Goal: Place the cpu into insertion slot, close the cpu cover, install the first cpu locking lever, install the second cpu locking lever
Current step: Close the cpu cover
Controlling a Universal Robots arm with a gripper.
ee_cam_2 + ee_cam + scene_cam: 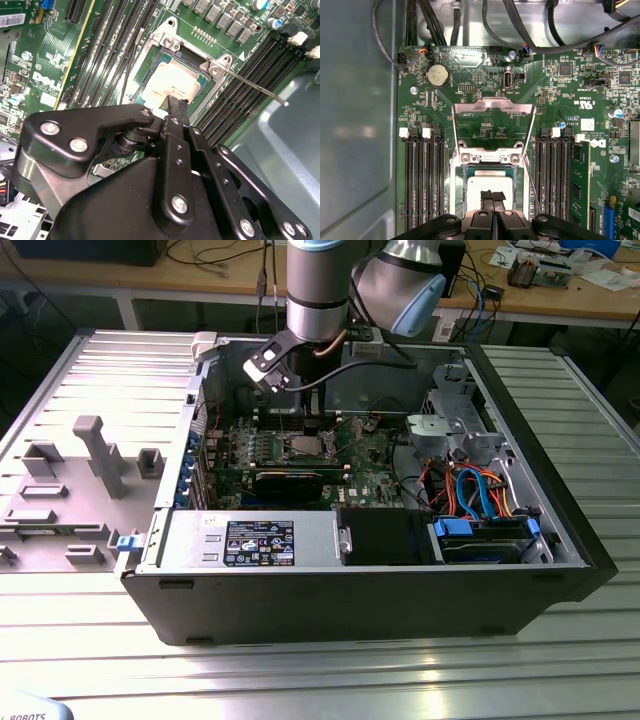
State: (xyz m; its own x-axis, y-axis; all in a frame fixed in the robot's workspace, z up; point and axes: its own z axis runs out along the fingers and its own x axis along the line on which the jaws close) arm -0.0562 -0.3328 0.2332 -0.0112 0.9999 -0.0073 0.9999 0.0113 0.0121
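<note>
**Operator:** How is the gripper set?

**Guide:** In the first wrist view your gripper [492, 196] has its two fingertips drawn together with nothing between them. The tips are down over the near edge of the cpu [487, 181]. I can't tell whether they touch it or hang just above it.

**Operator:** And the cpu itself?

**Guide:** It lies flat in the slot [456, 192], silver top up, inside the metal rim. In the exterior view that spot is in the far part of the board [370, 455], toward the exterior view's left of the case [350, 600] middle. The cover [492, 106] stands raised, hinged at the slot's edge away from your fingertips. In the second wrist view a lever [255, 89] sticks out free just beside the slot.

**Operator:** What should I mind here?

**Guide:** I judge you're at the end of seating the cpu. If you press, press straight down and lightly, because a sideways drag could skew it on the contacts. Check that all four edges sit level within the rim. Keep your tips off the memory slots [422, 180] on either side.
</note>
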